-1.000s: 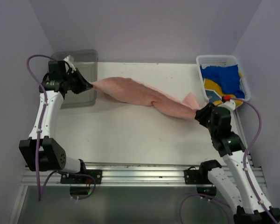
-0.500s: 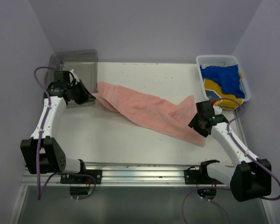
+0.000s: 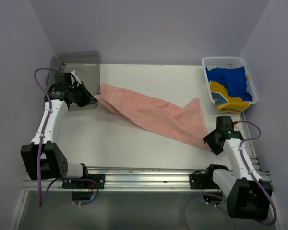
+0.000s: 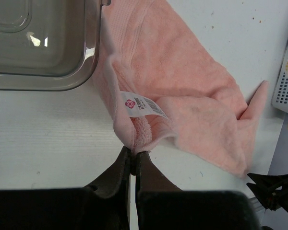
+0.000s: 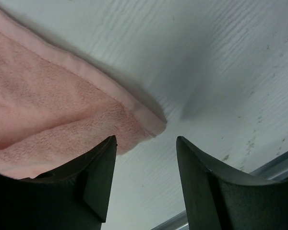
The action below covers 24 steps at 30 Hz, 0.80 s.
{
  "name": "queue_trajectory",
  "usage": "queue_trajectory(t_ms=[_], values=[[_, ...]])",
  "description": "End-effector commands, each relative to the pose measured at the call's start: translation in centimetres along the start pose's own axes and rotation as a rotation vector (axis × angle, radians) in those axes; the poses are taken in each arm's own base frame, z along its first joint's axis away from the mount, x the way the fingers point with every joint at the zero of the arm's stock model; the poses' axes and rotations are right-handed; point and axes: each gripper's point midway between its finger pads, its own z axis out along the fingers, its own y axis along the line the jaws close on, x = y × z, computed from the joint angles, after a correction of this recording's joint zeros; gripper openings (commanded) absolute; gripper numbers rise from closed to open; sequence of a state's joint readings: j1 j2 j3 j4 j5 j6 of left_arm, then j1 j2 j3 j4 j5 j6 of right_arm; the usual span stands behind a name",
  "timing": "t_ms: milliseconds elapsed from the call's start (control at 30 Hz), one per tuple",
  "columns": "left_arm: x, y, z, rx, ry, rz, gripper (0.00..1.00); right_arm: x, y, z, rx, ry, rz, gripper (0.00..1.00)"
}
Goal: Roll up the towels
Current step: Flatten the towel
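A salmon pink towel [image 3: 153,115] lies stretched slantwise across the white table, from the tray at the left to the front right. My left gripper [image 3: 92,98] is shut on its left corner [image 4: 134,139], by the white label [image 4: 144,106]. My right gripper [image 3: 212,140] stands open just behind the towel's right corner [image 5: 151,125], which lies flat on the table, free of the fingers. A blue towel [image 3: 233,79] and a yellow towel [image 3: 230,101] sit bunched in the white mesh basket [image 3: 224,61] at the back right.
A grey translucent tray [image 3: 78,62] stands at the back left, its rim [image 4: 89,72] right beside the held corner. The metal rail [image 3: 144,175] runs along the table's near edge, close behind my right gripper.
My right gripper opened wider and came down beside the pink towel's right corner. The towel dropped from a taut, twisted span to lying flat. The left gripper sank slightly, still holding.
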State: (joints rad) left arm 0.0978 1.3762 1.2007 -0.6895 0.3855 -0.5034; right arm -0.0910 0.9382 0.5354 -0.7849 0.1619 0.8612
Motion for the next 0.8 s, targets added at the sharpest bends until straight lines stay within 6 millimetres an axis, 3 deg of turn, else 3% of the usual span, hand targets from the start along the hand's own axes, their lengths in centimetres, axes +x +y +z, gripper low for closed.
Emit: queue_trajectory(t_ms=[0,233,333,467,500,567,700,733,767], values=[[-1.7,-1.0,-1.1,0.031,-0.061,0.045,0.00,0.5,0.0,0.9,-0.015,0.043,0.027,0.57],[-1.7,-1.4,-0.9,0.049,-0.052,0.045,0.00,1.8,0.1,2.8,-0.036,0.081,0.035,0.58],[-1.6,-1.2,-0.9,0.043,-0.054,0.044,0.00,1.4,0.4,3.5,-0.065,0.050,0.033,0.52],[-1.4,-1.1,-0.8,0.041,-0.050,0.040,0.00,0.8,1.0,3.9,-0.078,0.030,0.028,0.28],[-1.4,-1.1,-0.8,0.041,-0.051,0.039,0.00,0.7,1.0,3.8,-0.075,0.033,0.023,0.11],[-1.6,-1.2,-0.9,0.043,-0.057,0.039,0.00,0.1,1.6,2.9,-0.087,0.031,0.014,0.00],[-2.2,-1.7,-1.5,0.047,-0.075,0.042,0.00,-3.1,3.7,-0.7,-0.158,-0.063,0.000,0.00],[-2.3,-1.8,-1.6,0.049,-0.080,0.042,0.00,-4.9,5.0,-2.6,-0.197,-0.113,-0.004,0.00],[-2.6,-2.0,-1.8,0.052,-0.087,0.043,0.00,-5.6,5.2,-3.6,-0.200,-0.128,-0.026,0.00]])
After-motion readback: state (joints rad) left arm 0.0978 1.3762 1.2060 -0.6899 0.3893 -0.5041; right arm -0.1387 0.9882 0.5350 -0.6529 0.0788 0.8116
